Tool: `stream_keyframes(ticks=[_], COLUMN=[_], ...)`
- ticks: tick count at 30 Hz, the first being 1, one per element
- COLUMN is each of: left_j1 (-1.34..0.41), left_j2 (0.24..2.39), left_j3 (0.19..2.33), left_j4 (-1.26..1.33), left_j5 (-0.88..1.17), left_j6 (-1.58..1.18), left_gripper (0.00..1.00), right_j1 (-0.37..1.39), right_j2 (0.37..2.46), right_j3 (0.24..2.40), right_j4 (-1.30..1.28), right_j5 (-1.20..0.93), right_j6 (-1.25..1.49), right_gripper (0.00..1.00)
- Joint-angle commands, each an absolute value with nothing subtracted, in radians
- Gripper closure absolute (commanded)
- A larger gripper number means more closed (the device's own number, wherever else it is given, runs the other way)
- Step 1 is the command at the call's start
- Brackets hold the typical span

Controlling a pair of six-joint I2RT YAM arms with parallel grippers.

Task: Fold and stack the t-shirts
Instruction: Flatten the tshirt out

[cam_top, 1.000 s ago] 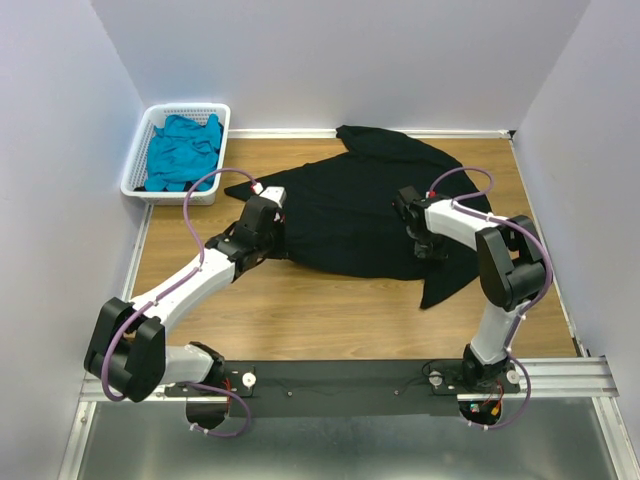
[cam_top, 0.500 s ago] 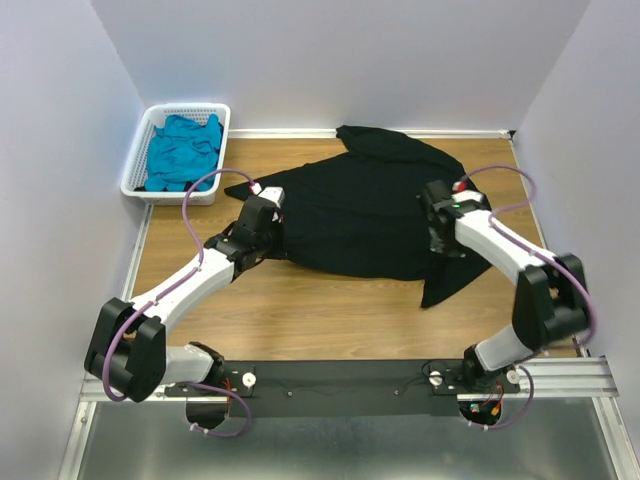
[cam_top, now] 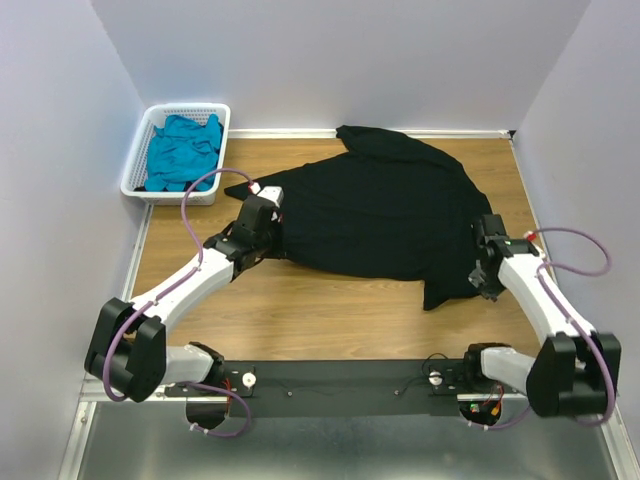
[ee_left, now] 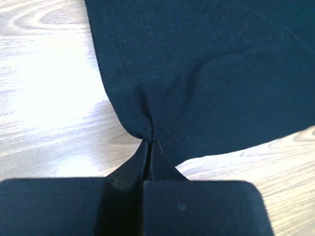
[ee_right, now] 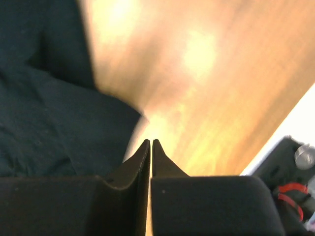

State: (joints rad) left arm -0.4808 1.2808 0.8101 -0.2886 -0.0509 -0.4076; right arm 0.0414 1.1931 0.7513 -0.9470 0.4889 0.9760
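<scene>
A large black t-shirt [cam_top: 370, 205] lies spread across the wooden table. My left gripper [cam_top: 268, 212] is at its left edge, shut on a pinch of the dark cloth [ee_left: 149, 141], which puckers at the fingertips. At the shirt's right edge, near its lower right corner [cam_top: 440, 290], is my right gripper [cam_top: 487, 270]. In the right wrist view its jaws [ee_right: 151, 142] stand together with only a hairline slit and nothing between them; they are over bare wood, with black cloth [ee_right: 44, 123] to their left. The teal t-shirt [cam_top: 182, 150] lies crumpled in the basket.
A white slotted basket [cam_top: 135, 165] stands in the back left corner. White walls close in the table on the left, back and right. Bare wood [cam_top: 330, 315] lies between the shirt and the arm bases.
My right arm has swung from the shirt's middle right, out to its right edge, and now has nothing in it. The left arm and its grip have not moved.
</scene>
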Motion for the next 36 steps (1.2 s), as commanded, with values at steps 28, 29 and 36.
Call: stream_keyframes(ticks=[28,29,36], left_j1=[-0.433,-0.433,-0.433], left_j2=[1.250,1.252,1.249], left_j3=[0.801,0.799,0.798], left_j4=[-0.285,-0.285,-0.282], left_j5=[-0.100,-0.098,-0.098], left_j6=[-0.408,-0.407,-0.407], left_gripper=[1.00,1.00,1.00], right_j1=[0.006,0.005,-0.053], right_j2=[1.314,1.331,1.305], right_j3=[0.741,0.736,0.677], right_j4=[-0.779,-0.772,-0.743], right_j5=[0.362,0.361,0.393], right_j6=[0.838,0.839,0.877], right_gripper=[0.34,0.34,0.42])
